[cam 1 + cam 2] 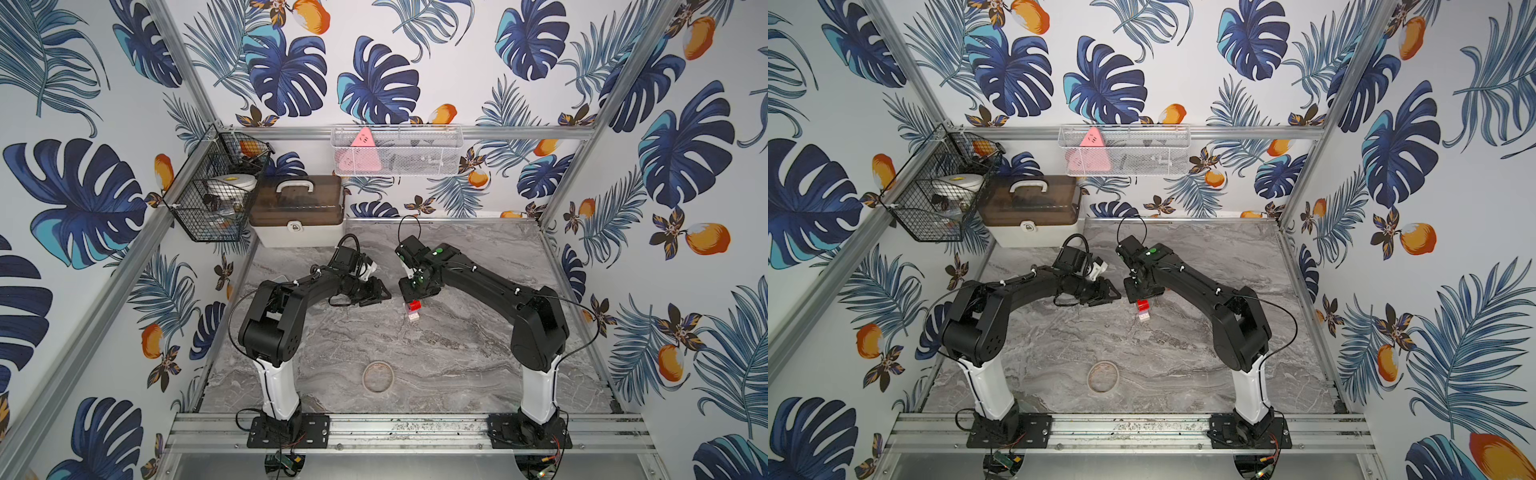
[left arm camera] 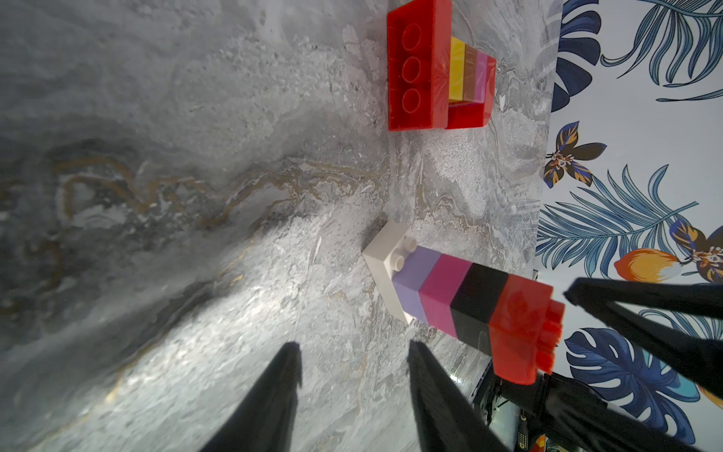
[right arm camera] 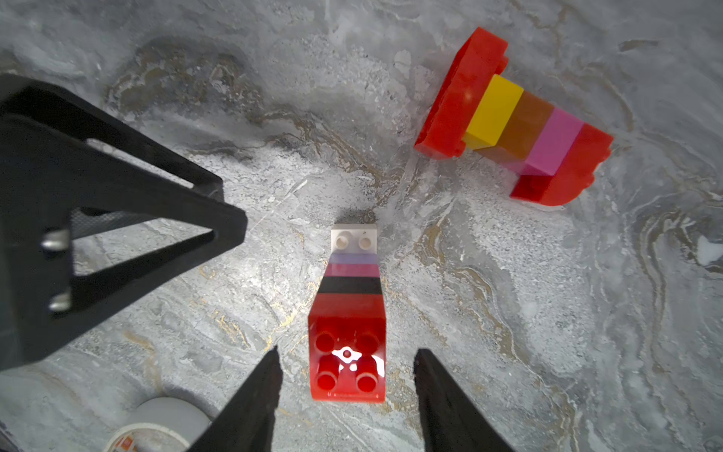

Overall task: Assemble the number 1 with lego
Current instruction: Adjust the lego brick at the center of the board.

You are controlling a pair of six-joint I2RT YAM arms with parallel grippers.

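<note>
Black fingers (image 3: 254,399) of the right gripper (image 3: 348,352) stand spread, one on each side of the red top brick of an upright stack (image 3: 348,305), with a gap on both sides, so nothing is pinched. Below that red brick the stack goes black, pink, lilac, then a white base resting on the table (image 3: 195,98). Beyond the fingertips and off to one side, a second stack (image 3: 516,121) lies on its side: wide red brick, yellow, orange, pink, red. Grey marble with gold veins covers the table, and wallpaper (image 1: 374,83) of blue leaves and orange fruit lines the walls inside a metal frame (image 1: 407,428). A tan ring (image 1: 378,376) lies flat, well apart from the bricks. Both arms (image 1: 490,282) bend at the elbow and reach inward; the right gripper points down over the upright stack. The left gripper (image 2: 352,348) lies low, its fingers spread too, only bare table between them; the upright stack stands just outside one finger.
</note>
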